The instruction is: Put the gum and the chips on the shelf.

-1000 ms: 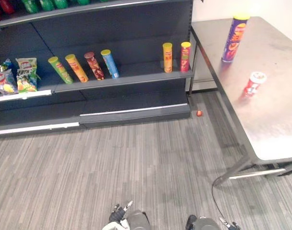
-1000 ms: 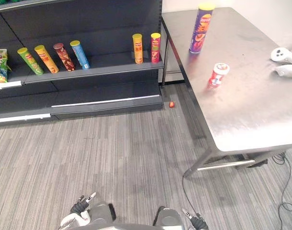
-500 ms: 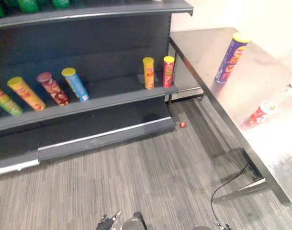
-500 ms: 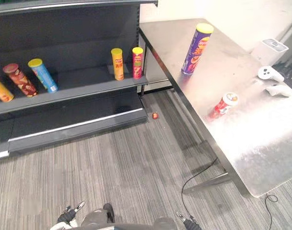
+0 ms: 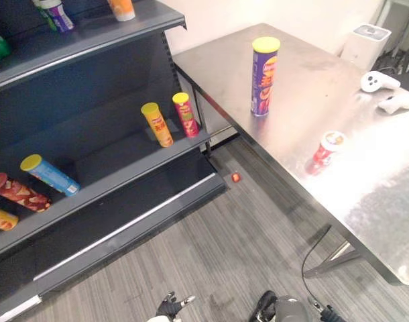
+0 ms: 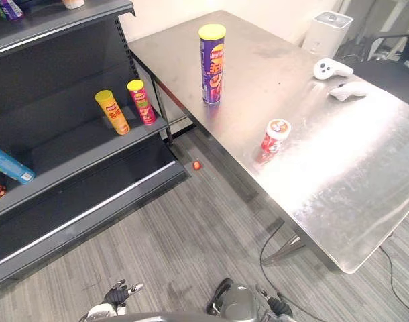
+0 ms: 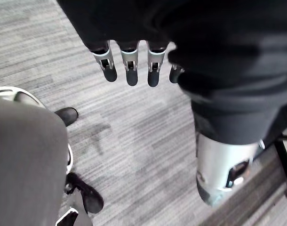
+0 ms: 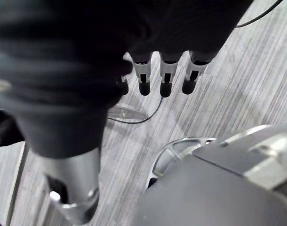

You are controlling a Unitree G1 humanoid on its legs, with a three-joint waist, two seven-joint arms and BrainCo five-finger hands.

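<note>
A tall purple chips can (image 5: 263,77) with a yellow lid stands upright on the steel table (image 5: 365,188). Nearer the table's front edge stands a small red-and-white gum tub (image 5: 327,149). The dark shelf unit (image 5: 117,181) is at the left, across a strip of floor. Both hands hang low over the carpet, far from the table. My left hand (image 7: 130,70) has straight fingers with nothing in them, and it also shows at the lower edge of the head view (image 5: 171,307). My right hand (image 8: 164,80) is likewise open and holds nothing.
On the middle shelf stand a yellow can (image 5: 156,124) and a red can (image 5: 185,115); a blue can (image 5: 49,174) leans further left. A small red thing (image 5: 235,177) lies on the floor by the shelf. White controllers (image 5: 379,81) lie at the table's far end.
The camera has swung to the right, so the table takes up more of the view and the shelf less. The can and the tub have kept their places; both hands have moved sideways.
</note>
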